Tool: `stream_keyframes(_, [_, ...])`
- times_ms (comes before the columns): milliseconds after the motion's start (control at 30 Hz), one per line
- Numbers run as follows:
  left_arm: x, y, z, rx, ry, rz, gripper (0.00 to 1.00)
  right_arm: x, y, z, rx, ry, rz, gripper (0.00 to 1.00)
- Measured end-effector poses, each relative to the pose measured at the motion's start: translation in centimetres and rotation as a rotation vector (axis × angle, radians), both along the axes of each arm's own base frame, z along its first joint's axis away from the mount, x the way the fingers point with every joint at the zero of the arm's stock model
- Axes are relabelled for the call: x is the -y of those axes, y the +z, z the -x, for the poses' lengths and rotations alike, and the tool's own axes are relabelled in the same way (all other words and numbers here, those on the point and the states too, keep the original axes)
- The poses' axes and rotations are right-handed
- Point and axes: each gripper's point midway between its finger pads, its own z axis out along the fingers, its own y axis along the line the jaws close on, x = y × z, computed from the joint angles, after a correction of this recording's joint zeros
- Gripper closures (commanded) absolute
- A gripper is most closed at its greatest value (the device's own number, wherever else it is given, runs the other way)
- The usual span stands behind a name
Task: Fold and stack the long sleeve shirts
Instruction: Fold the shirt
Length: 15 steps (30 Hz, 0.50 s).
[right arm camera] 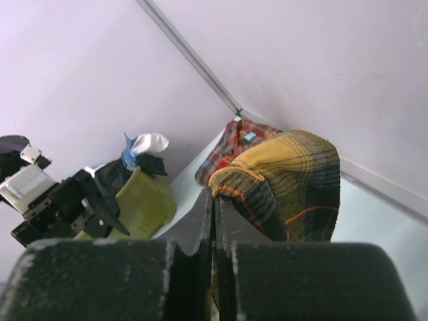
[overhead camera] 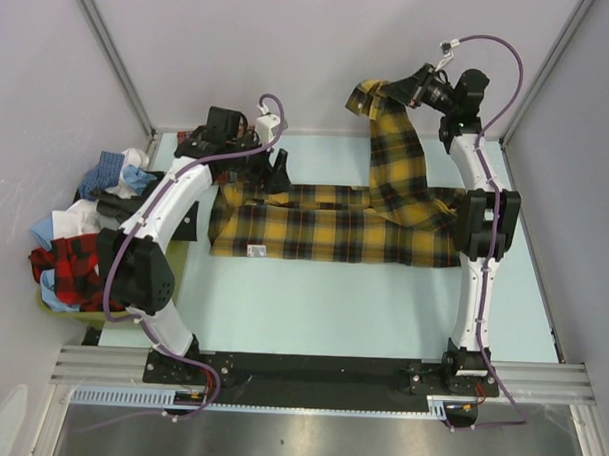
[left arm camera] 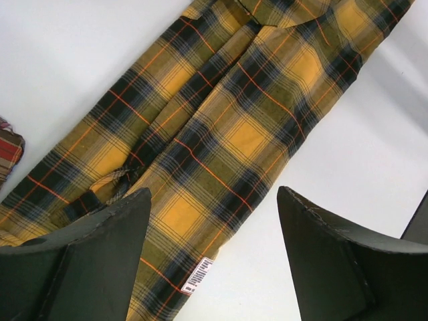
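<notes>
While its sleeve (overhead camera: 397,151), judged limp and light, is being pinched at the cuff (right arm camera: 231,190) by closed right fingers (right arm camera: 194,267), the yellow shirt (overhead camera: 325,224) is being shown stretched out beside the clothes pile (overhead camera: 79,235), left fingers (left arm camera: 87,261) being held wide open.

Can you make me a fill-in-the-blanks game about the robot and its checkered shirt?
1. The shirt on the table is black and ____.
2. The right gripper is shut on the shirt's ____.
3. The left gripper hangs over the shirt with its jaws ____.
4. The pile of other clothes sits beside the ____ arm.
Missing words: yellow, sleeve, open, left.
</notes>
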Motion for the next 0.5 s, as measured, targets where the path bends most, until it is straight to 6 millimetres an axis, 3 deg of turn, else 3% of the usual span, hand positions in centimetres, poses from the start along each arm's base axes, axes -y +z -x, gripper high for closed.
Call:
stream_keyframes(300, [-0.6,-1.3,-0.4,-0.086,0.081,0.043,0.15,0.3,-3.0,-0.5,-0.013,0.001,0.065,1.00])
stream_keyframes(500, [-2.6,-3.9,-1.1,-0.221,0.216,0.097,0.14,0.4,-5.4,-3.0,-0.026,-0.036,0.071,1.00])
